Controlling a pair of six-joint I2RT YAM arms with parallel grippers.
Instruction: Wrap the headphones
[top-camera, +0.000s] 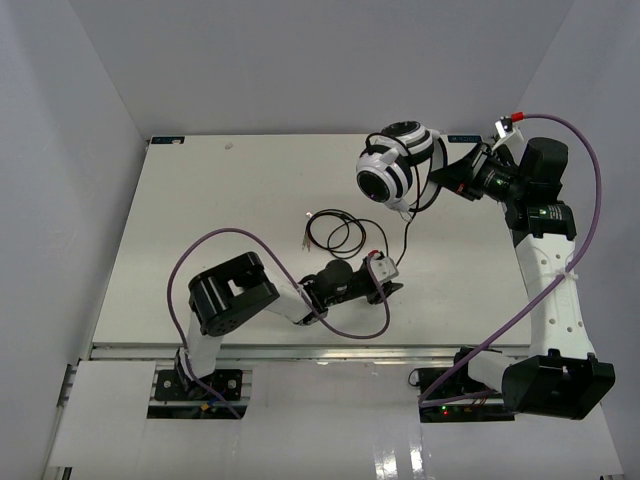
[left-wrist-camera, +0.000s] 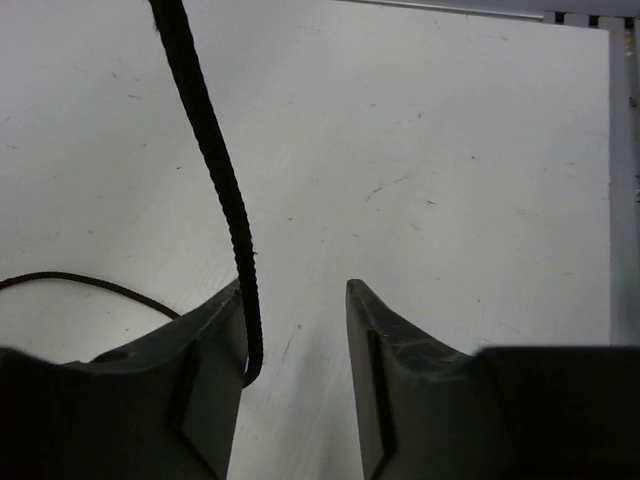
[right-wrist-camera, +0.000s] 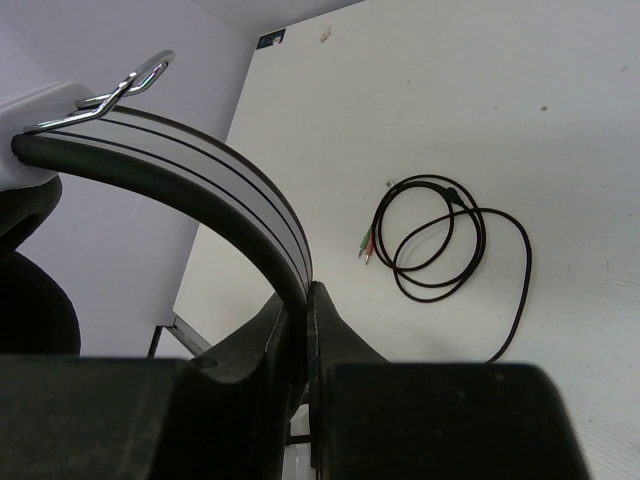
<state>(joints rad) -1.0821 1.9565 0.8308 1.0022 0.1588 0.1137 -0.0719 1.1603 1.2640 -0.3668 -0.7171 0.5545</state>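
Aloft, headphones (top-camera: 395, 165); white table (top-camera: 220, 200), pale walls (top-camera: 300, 60)

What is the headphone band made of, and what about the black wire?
The headband looks like smooth white plastic with thin dark stripes. It shines a little, and the darker layer underneath may be foam or rubber padding. The wire looks wrapped in black woven fabric, because a tiny braided, bumpy pattern shows close up.
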